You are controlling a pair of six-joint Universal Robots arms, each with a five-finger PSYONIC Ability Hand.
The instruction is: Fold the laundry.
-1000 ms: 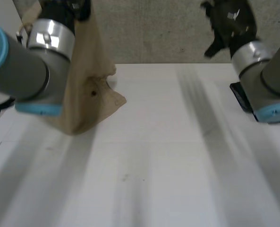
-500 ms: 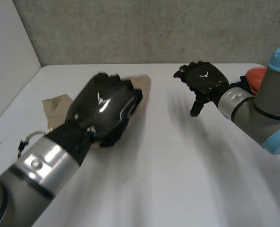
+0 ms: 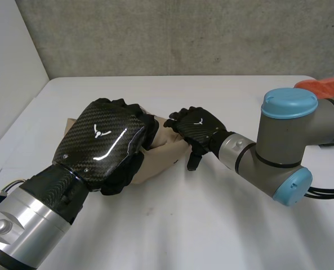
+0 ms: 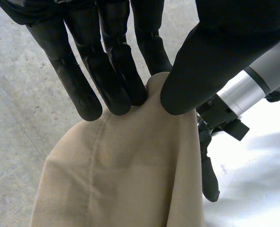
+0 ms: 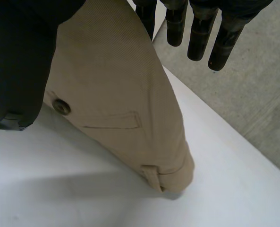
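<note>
Right hand has reached the trousers (left hand pinches them, likely offering an edge); its own grip I cannot tell.

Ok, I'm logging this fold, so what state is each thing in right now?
Beige trousers: bunched up between both hands, not yet folded.
Left hand: shut, pinching a fold of the trousers.
Right hand: on the trousers' other end, grip unclear.
Orange cloth: lying aside, untouched.

Overhead and close wrist views share, apparently, trousers.
</note>
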